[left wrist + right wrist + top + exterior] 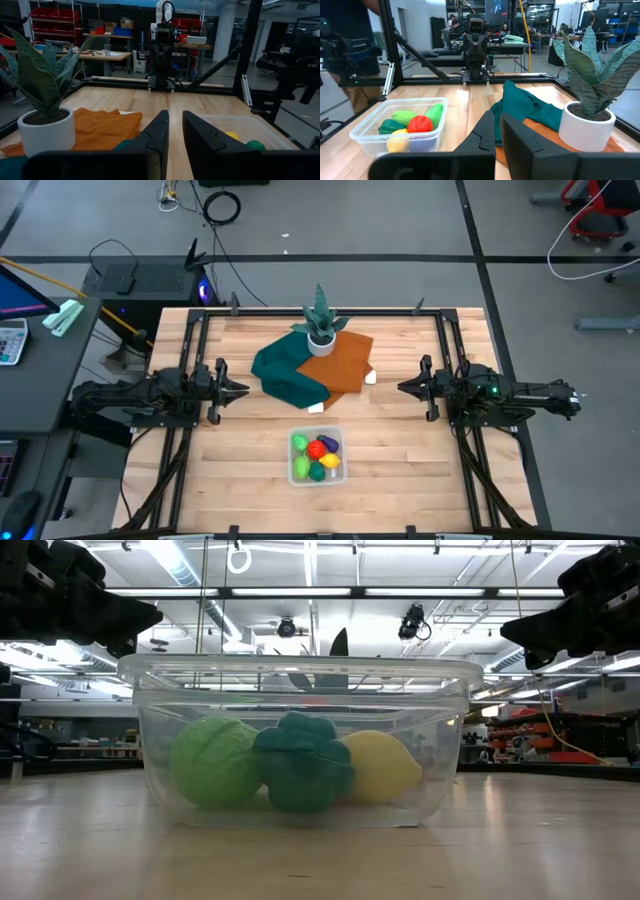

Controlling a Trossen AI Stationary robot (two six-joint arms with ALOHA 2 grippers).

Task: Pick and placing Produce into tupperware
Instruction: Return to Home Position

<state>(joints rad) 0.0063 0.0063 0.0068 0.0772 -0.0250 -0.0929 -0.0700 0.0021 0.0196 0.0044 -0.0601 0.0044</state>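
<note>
The clear tupperware tub [318, 457] sits on the table near its near edge, midway between the arms. Inside it lie the produce: a red piece [317, 448], a yellow one [332, 461], a purple one [330, 443] and green ones [301, 469]. In the low view a light green ball [215, 762], a dark green piece [303, 763] and a lemon [380, 767] rest on the tub's floor. My left gripper [243, 389] hovers at the table's left, slightly open and holding nothing. My right gripper [402, 388] hovers at the right, shut and holding nothing.
A spiky plant in a white pot [321, 326] stands toward the far edge on an orange cloth [339, 362]; a teal cloth [286, 376] lies beside it. Two small white objects [370, 378] lie by the cloths. Bare wood [400, 470] surrounds the tub.
</note>
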